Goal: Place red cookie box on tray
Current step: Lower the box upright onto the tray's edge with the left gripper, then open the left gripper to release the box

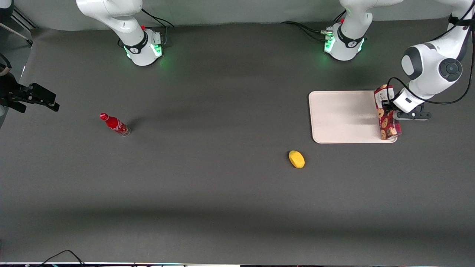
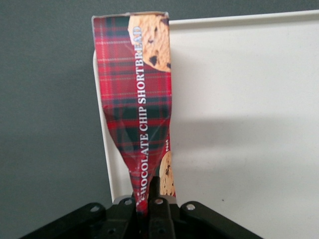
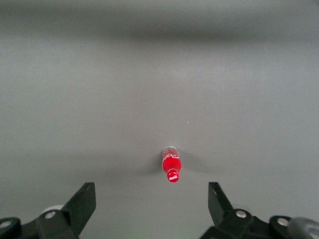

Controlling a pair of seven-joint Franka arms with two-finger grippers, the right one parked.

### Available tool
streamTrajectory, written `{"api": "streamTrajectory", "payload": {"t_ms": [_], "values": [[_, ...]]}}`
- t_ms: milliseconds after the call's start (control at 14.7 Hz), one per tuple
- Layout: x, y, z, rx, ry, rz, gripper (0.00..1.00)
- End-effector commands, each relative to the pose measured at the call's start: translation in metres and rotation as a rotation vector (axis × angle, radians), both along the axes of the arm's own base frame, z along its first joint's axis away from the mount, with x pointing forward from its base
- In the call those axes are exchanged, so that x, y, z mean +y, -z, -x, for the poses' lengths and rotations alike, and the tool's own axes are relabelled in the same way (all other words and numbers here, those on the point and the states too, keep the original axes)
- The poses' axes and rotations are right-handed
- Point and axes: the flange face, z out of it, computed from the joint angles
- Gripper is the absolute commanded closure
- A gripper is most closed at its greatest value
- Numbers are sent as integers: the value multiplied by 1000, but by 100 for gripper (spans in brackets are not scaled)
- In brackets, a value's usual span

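The red cookie box (image 1: 387,113), a slim dark-red plaid carton printed with cookies, hangs over the tray's (image 1: 343,116) edge at the working arm's end. My left gripper (image 1: 386,105) is shut on the box, pinching it near its white-label end. In the left wrist view the box (image 2: 137,99) stretches away from the fingers (image 2: 155,191), squeezed thin where they clamp it, with the tray (image 2: 244,124) under and beside it. I cannot tell whether the box's lower end touches the tray.
A yellow lemon-like object (image 1: 296,159) lies on the dark table nearer the front camera than the tray. A red bottle (image 1: 114,124) stands toward the parked arm's end of the table; it also shows in the right wrist view (image 3: 171,167).
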Motion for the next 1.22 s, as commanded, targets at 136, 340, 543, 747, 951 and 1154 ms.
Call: {"api": "streamTrajectory", "payload": {"t_ms": [136,340,543,747,951,1154], "values": [[-17,10,-10,16,61,-5,9],[-20,7,-19,20,76,-6,0],[-17,-2,-28,14,74,-9,0],[-11,-34,-54,87,87,0,0],[-4,-89,-85,113,83,3,0],[-12,-162,-121,87,57,-10,0]]}}
